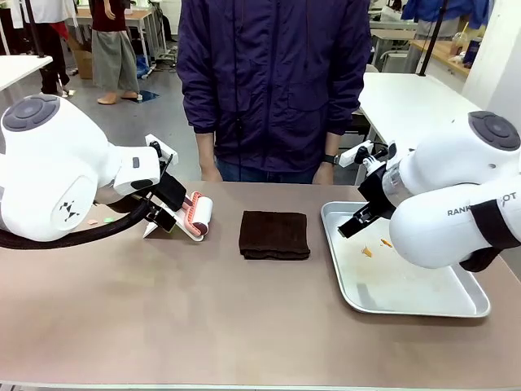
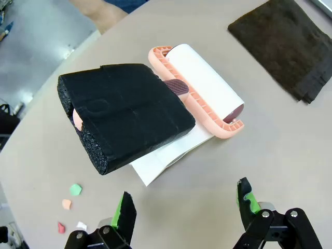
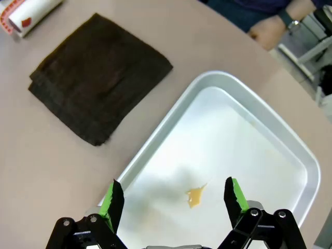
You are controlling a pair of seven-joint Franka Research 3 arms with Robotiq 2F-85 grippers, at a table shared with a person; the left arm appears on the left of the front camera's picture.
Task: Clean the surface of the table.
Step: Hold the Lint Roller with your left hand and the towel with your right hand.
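Note:
The brown table (image 1: 163, 309) carries a lint roller (image 1: 198, 216) with a white roll (image 2: 202, 83), a pink frame and a black foam handle (image 2: 124, 116), lying on a white stand. My left gripper (image 1: 167, 218) hovers open just short of that handle (image 2: 184, 205), with nothing between its fingers. A folded dark brown cloth (image 1: 274, 235) lies at the table's middle. My right gripper (image 1: 352, 228) hangs open over the left end of a silver tray (image 3: 174, 199), above an orange scrap (image 3: 194, 195).
The silver tray (image 1: 407, 285) sits at the right with small orange scraps in it. Small green and orange scraps (image 2: 72, 197) lie on the table near the left edge. A person in a dark jacket (image 1: 273, 81) stands at the far side, hands on the table edge.

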